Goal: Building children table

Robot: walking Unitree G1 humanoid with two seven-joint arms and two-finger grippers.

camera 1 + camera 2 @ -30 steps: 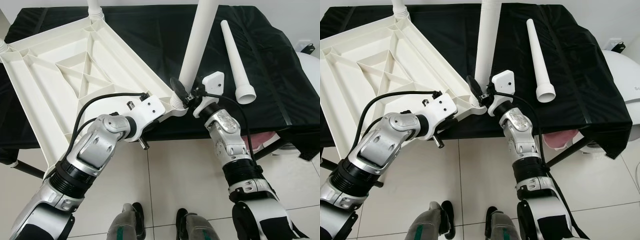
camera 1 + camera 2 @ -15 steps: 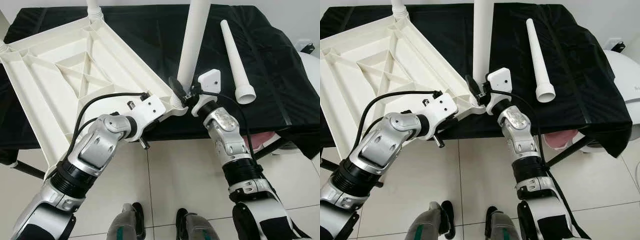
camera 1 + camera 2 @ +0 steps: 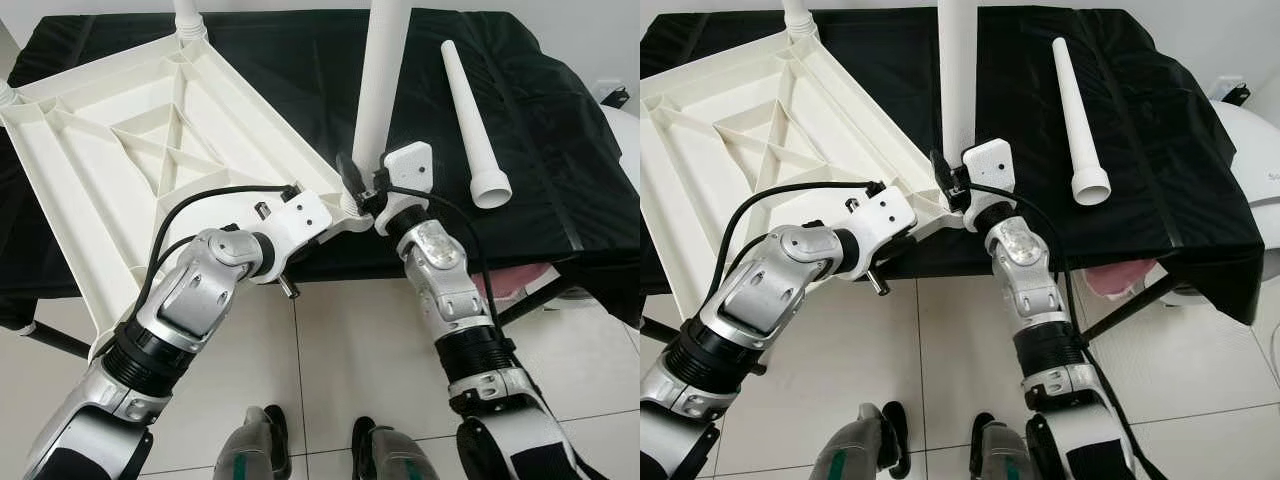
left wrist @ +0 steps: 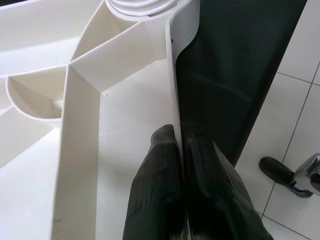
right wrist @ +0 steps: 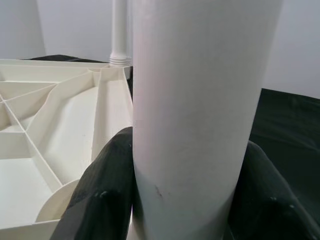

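While the white tabletop (image 3: 150, 150) lies upside down across the left half of the frame, ribs showing, on the black-draped counter (image 3: 560, 150), the left pincer (image 4: 182, 165) is clamped tight on its thin near edge, one black finger on each side of the rim. At the near corner, centre of the frame, the right pincer (image 3: 362, 185) grips a white table leg (image 3: 378, 90) low down, its fingers (image 5: 105, 195) pressed against both sides of the tube; the leg stands close to upright with its foot at the corner socket. Another leg (image 3: 188, 18) stands at the far corner, top of the frame. A spare tapered leg (image 3: 470, 120) lies flat on the black cloth at upper right, well apart from the tabletop. White floor tiles (image 3: 330, 350) fill the lower frame.
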